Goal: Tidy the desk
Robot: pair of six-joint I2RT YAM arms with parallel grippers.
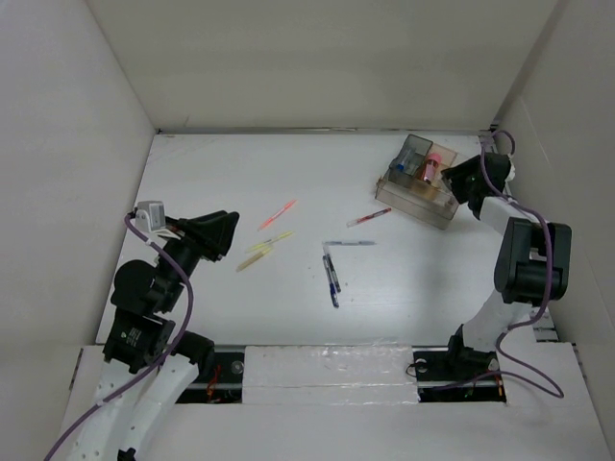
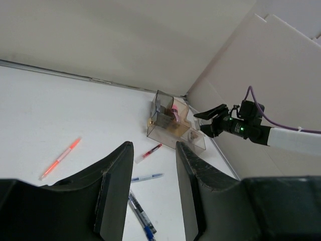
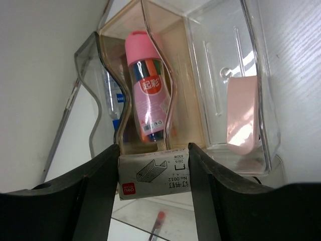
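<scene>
The white desk [image 1: 221, 173] carries scattered pens: an orange-pink one [image 1: 277, 214], two yellow ones [image 1: 264, 250], a red one [image 1: 369, 217], a clear-blue one [image 1: 349, 243] and two dark blue ones [image 1: 332, 279]. My left gripper [image 1: 229, 229] hovers at the left by the yellow pens, open, with nothing between its fingers [image 2: 115, 186]. At the far right my right gripper [image 3: 153, 149] is shut on a small white staple box [image 3: 154, 175], held over the right side of the clear organizer box [image 1: 415, 187].
The organizer [image 3: 261, 75] holds a pink tube of coloured markers [image 3: 148, 95], a blue-labelled item behind the wavy divider [image 3: 113, 100] and a pale pink piece [image 3: 243, 113]. White walls enclose the desk on three sides. A metal rail [image 1: 317, 130] runs along the far edge.
</scene>
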